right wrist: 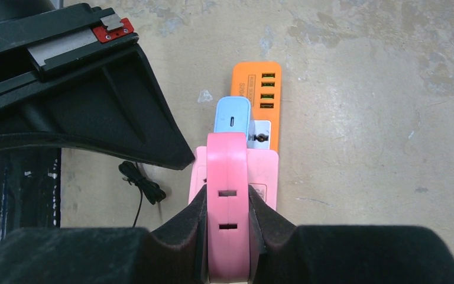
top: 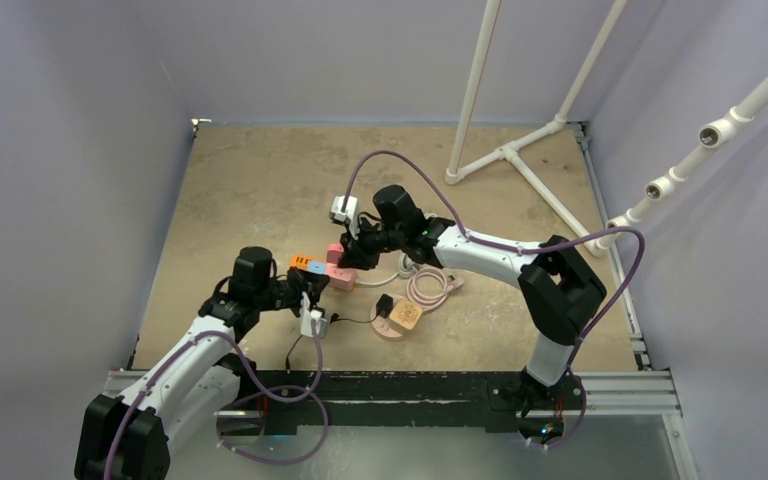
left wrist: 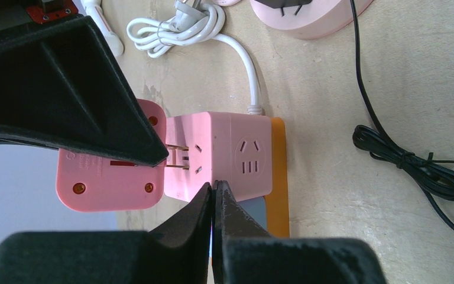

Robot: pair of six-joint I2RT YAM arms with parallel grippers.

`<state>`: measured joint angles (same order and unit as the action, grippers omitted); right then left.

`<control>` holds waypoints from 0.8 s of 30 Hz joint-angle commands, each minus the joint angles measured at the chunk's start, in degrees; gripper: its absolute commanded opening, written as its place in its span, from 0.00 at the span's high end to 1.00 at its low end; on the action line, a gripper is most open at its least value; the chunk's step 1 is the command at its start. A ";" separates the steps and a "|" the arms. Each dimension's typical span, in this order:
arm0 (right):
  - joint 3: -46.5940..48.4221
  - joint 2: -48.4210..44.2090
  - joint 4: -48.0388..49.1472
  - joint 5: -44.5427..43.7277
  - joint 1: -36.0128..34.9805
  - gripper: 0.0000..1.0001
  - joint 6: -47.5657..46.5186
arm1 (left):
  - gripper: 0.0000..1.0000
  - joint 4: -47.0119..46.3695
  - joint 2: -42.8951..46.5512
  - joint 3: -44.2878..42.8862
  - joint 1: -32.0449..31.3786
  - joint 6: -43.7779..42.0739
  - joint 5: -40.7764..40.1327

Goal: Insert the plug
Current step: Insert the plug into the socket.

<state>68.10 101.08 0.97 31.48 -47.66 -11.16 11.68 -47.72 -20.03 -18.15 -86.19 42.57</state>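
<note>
R gripper [right wrist: 227, 204] pinches the pink plug [right wrist: 227, 165] by its flat sides, so the prongs [left wrist: 177, 157] point straight at the cube socket [left wrist: 230, 154] on the worktop [left wrist: 414, 71]; they look still outside. L gripper [left wrist: 214, 190], pressed together w/ nothing between, touches the cube's edge, prob. to brace it vs. the push.

Tabletop count: one of each device, three bundled cords.
One pink plug [right wrist: 227, 201] showing two prongs, one pink cube socket [left wrist: 219, 154], one orange USB hub [right wrist: 262, 94] with four ports, one blue charger [right wrist: 232, 115], one white adapter [top: 343, 209]; one white cord [left wrist: 177, 26], one pink cord [top: 428, 288], one black cord [left wrist: 414, 168].
</note>
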 commanded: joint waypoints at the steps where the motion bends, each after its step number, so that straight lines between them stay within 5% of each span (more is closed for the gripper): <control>1: -0.68 -1.43 -0.88 -1.40 -0.96 1.00 -0.25 | 1.00 4.49 -0.81 -0.62 -0.30 -0.46 -0.21; 24: -2.52 -2.30 -1.81 -3.79 -3.13 1.00 -0.03 | 1.00 4.57 -2.46 -1.70 -0.39 0.24 -0.43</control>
<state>66.98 100.07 1.15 27.88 -49.65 -11.22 12.16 -49.19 -21.12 -18.15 -86.37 42.61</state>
